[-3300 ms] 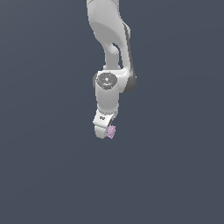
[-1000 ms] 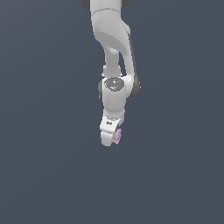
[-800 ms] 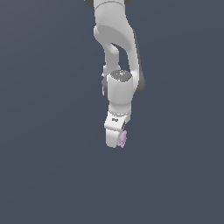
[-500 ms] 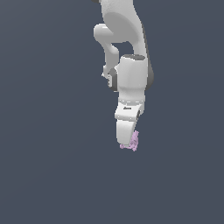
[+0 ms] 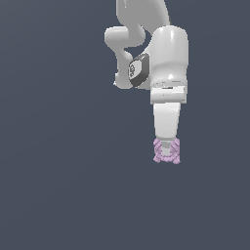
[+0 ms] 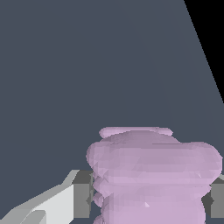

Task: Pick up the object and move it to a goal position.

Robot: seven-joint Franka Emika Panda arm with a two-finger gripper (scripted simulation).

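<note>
Exterior view: a white Franka arm (image 5: 168,53) comes down from the top edge against a plain dark slate-grey backdrop (image 5: 58,171); its last link hangs close to vertical, with the hand pointing straight down; the whole arm sits toward the exterior view's right of centre
Wrist joint: a dark round cap (image 5: 139,70) shows on the side of the arm facing the exterior view's left, just above the straight lower link
Gripper: the gripper (image 5: 166,152) is at the lowest end of the arm; its tips are mostly covered by the piece it carries
Fingers: spread wide apart and clamped on the object, one grey finger pad (image 6: 83,194) pressed against its flank in the wrist view; a second grey pad touches the opposite flank at the frame edge
Object: the pale lilac ribbed piece (image 5: 166,151) sits between the fingertips, directly under the hand and touching it; from the exterior view it reads as stacked ridges with small knobs at its corners, about as wide as the hand's lower end
Object, wrist view: the lilac piece (image 6: 153,175) fills the lower part of the frame as a bulging, layered body with rounded ridges, spanning the gap between the two pads
Surroundings: only the flat grey ground; a black wedge (image 6: 210,39) cuts one corner of the wrist view
Support under the object: cannot tell whether it is raised or resting; no shadow or edge shows
</note>
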